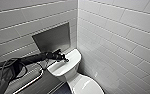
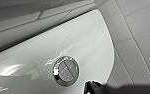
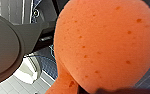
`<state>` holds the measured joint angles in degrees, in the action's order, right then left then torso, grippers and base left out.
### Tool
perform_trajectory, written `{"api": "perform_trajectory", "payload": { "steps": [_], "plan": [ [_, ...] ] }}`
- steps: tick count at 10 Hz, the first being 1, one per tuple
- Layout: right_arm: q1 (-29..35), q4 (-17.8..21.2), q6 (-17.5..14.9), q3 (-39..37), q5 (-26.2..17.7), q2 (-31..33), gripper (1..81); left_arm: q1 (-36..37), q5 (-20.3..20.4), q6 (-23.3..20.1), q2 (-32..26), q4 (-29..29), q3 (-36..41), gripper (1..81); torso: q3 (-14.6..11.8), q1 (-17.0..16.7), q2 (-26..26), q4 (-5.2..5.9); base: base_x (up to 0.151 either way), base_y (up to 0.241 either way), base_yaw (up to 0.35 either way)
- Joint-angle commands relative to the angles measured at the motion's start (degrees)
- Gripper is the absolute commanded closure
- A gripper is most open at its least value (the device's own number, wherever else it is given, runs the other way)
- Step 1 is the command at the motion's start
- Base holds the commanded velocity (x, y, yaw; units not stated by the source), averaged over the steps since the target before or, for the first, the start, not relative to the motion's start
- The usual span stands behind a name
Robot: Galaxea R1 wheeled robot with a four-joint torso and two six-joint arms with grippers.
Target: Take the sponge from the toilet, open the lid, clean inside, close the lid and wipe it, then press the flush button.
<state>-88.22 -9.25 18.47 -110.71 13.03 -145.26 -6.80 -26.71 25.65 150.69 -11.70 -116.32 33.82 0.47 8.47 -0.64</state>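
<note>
Our left gripper (image 1: 65, 60) above toilet (image 1: 58, 69) tank; flush button (image 2: 66, 70) on tank top; niche (image 1: 52, 38) behind toilet, rail (image 1: 32, 80) left.

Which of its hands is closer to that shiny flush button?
Left. The left hand hovers just beside the flush button; the right hand holds the sponge away from the tank.

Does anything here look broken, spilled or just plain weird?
Nothing spilled or broken: the toilet looks clean, its lid down, the flush button sitting flat in the tank top. Only the sponge looks odd, squeezed to a narrow neck at one end.
</note>
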Motion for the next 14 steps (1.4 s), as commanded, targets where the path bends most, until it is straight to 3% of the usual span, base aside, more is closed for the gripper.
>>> {"api": "perform_trajectory", "payload": {
  "steps": [1, 6, 7, 8, 14],
  "plan": [
    [-0.51, 0.2, 0.08, 1.3, -3.72, 1.18, 81.1, 11.85, -1.59, -0.42, 0.41, 1.16, -1.36, 81.1, -0.02, 0.0, 0.0, 0.0, 0.0, 0.0, 0.0],
    [-0.78, 0.2, 0.08, 1.13, -3.63, 0.92, 81.1, 12.73, -2.65, -0.34, 3.65, 2.82, -7.51, 81.1, 0.19, 0.02, -0.05, 0.0, 0.0, 0.0, 0.0],
    [-0.86, 0.2, 0.08, 1.04, -3.28, 0.91, 81.1, 12.73, -2.65, -0.34, 4.28, 2.91, -8.57, 81.1, 2.14, 0.02, -0.05, 0.0, 0.0, 0.0, 0.0],
    [-1.04, 0.2, 0.08, 1.04, -2.66, 0.91, 81.1, 12.73, -2.65, -0.42, 5.33, 3.09, -9.89, 81.1, 0.57, 0.0, -0.05, 0.0, 0.0, 0.0, 0.0],
    [-1.39, 0.02, 0.08, 0.95, -2.48, 0.74, 81.1, 10.36, -2.56, -0.42, 7.09, 4.5, -14.54, 81.1, 1.59, 0.04, -0.07, 0.0, 0.0, 0.0, 0.0]
  ]
}}
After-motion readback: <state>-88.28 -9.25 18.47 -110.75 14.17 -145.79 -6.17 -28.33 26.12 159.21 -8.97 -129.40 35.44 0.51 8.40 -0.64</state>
